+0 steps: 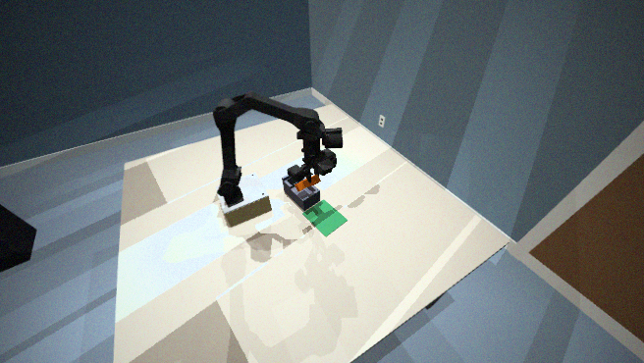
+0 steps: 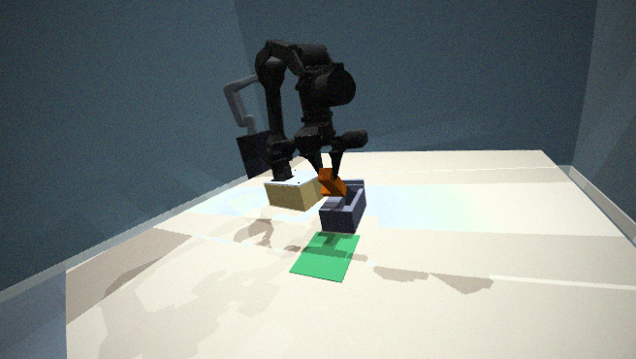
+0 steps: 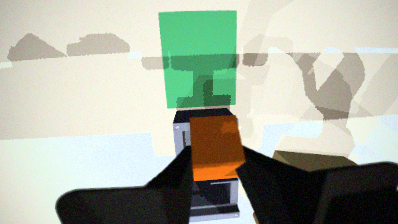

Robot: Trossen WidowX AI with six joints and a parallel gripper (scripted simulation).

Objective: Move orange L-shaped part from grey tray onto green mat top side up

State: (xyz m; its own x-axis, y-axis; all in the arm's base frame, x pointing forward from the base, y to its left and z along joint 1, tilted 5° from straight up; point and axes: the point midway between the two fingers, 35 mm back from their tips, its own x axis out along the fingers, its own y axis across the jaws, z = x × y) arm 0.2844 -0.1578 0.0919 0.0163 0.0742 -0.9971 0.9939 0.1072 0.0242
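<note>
The orange part [image 2: 332,182] is being held tilted above the grey tray [image 2: 342,214], clenched at one end by the gripper [image 2: 328,169], so it is hanging clear of the pocket before being carried to the green mat [image 2: 325,257] just beside the tray on the worktop [image 2: 485,252].

A tan block [image 2: 293,194] and, seemingly, a wall outlet [image 1: 381,121].

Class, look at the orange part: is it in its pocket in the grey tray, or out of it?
Out. The orange part hangs tilted above the grey tray, pinched in the gripper; the pocket below shows empty in the wrist view.
</note>
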